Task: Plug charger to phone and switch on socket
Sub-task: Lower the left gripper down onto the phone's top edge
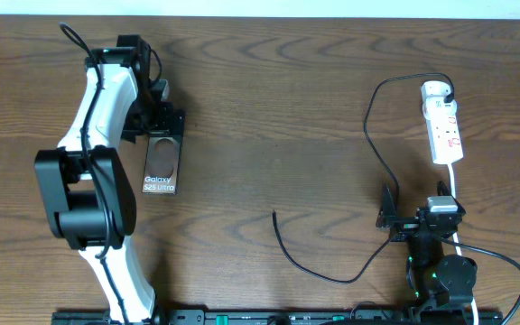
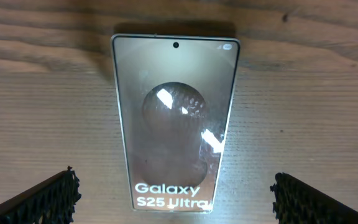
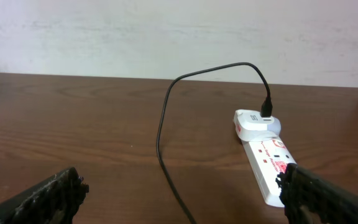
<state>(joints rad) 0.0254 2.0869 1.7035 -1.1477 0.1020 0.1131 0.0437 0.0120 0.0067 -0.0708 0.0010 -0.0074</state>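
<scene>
The phone (image 1: 160,166) lies flat at the left of the table, screen up with white "Galaxy S25 Ultra" lettering. It lies in the middle of the left wrist view (image 2: 174,118). My left gripper (image 1: 162,123) (image 2: 176,199) hovers over it, open and empty, with a finger on each side and neither touching it. The socket (image 1: 444,126) (image 3: 267,163), a white power strip, lies at the right with a white adapter (image 3: 251,122) plugged in. The charger cable (image 1: 319,269) (image 3: 160,134) loops from the adapter to its free tip (image 1: 274,215) at mid-table. My right gripper (image 1: 391,217) (image 3: 180,186) is open and empty, with the cable lying on the table below it.
The power strip's white cord (image 1: 456,185) runs toward the front edge beside my right arm. A thicker black robot cable (image 1: 504,262) curves at the front right. A pale wall (image 3: 166,31) stands behind the table's far edge.
</scene>
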